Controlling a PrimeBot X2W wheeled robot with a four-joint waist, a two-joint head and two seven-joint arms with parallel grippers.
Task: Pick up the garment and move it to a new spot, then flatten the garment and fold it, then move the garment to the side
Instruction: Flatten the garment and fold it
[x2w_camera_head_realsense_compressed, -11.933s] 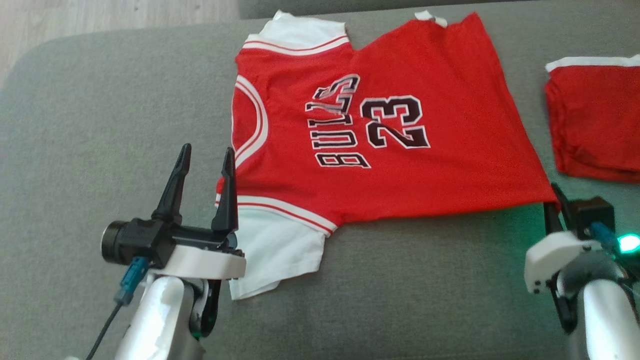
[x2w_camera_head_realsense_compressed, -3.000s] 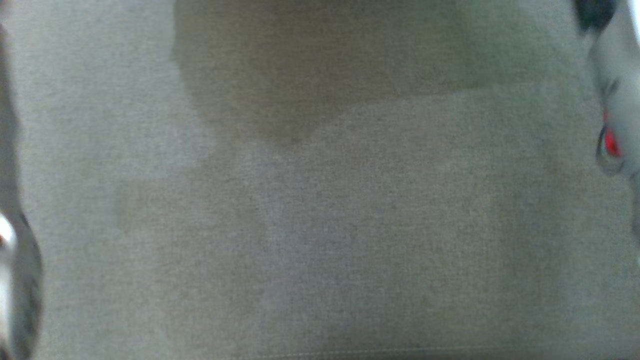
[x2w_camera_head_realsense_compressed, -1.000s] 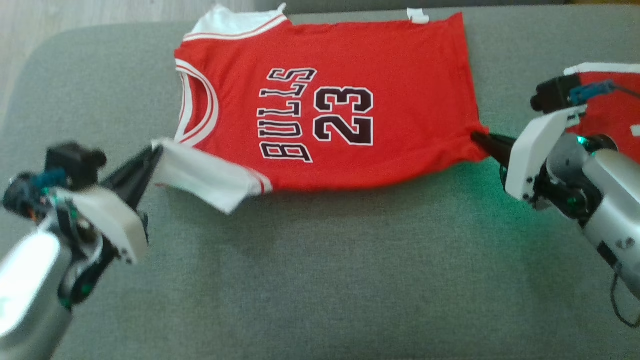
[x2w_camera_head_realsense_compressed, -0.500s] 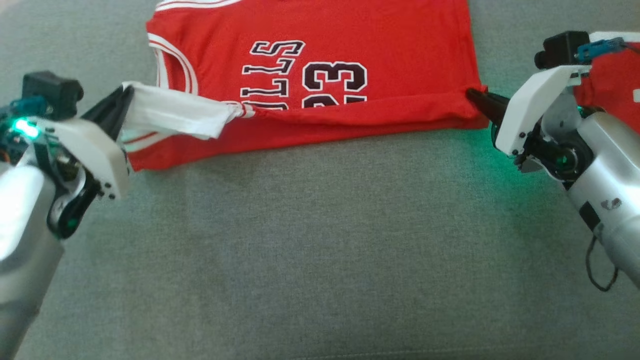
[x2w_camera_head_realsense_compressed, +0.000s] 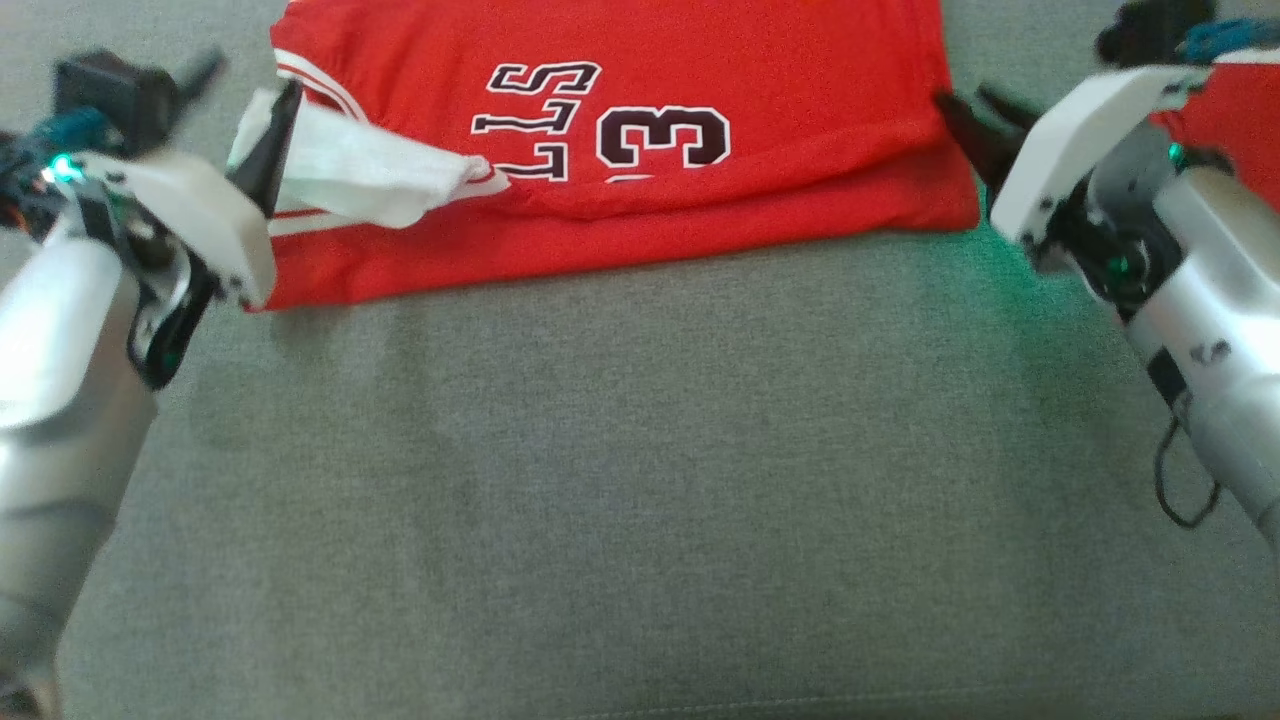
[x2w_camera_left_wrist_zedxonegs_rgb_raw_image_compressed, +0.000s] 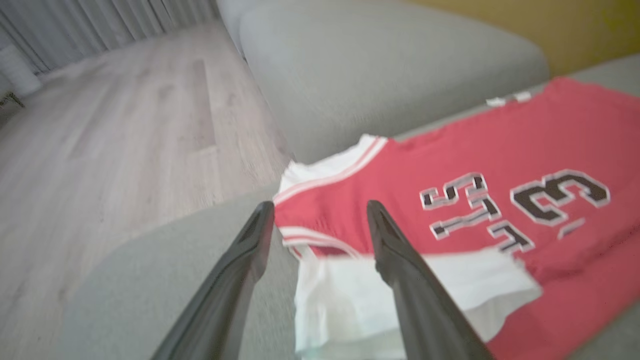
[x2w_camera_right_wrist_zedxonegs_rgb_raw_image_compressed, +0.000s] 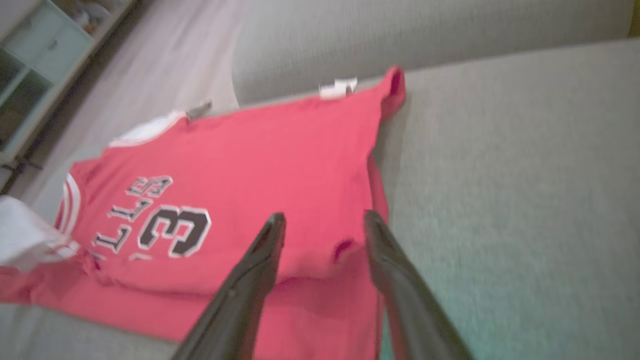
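The garment (x2w_camera_head_realsense_compressed: 760, 90) is a red jersey with white sleeves and black lettering, lying on the grey sofa cushion (x2w_camera_head_realsense_compressed: 640, 480). Its near long edge is folded up over the lower part of the letters and number. My left gripper (x2w_camera_head_realsense_compressed: 245, 90) is at the jersey's collar end, open, with the white sleeve (x2w_camera_left_wrist_zedxonegs_rgb_raw_image_compressed: 440, 285) draped loose under its fingers. In the left wrist view, the left gripper (x2w_camera_left_wrist_zedxonegs_rgb_raw_image_compressed: 320, 212) has its jaws well apart. My right gripper (x2w_camera_head_realsense_compressed: 962, 97) is open at the hem corner. The right wrist view shows the right gripper (x2w_camera_right_wrist_zedxonegs_rgb_raw_image_compressed: 322, 217) above the red fold (x2w_camera_right_wrist_zedxonegs_rgb_raw_image_compressed: 320, 280), gripping nothing.
A second red garment (x2w_camera_head_realsense_compressed: 1250, 110) lies behind my right wrist at the far right. A sofa back cushion (x2w_camera_left_wrist_zedxonegs_rgb_raw_image_compressed: 390, 75) rises beyond the jersey. Wooden floor (x2w_camera_left_wrist_zedxonegs_rgb_raw_image_compressed: 100, 125) runs past the sofa's left end, and a shelf unit (x2w_camera_right_wrist_zedxonegs_rgb_raw_image_compressed: 30, 65) stands farther off.
Both grippers carried the jersey's near edge up over the lettering, then opened and let go of the sleeve and the hem corner. The head camera has tilted down.
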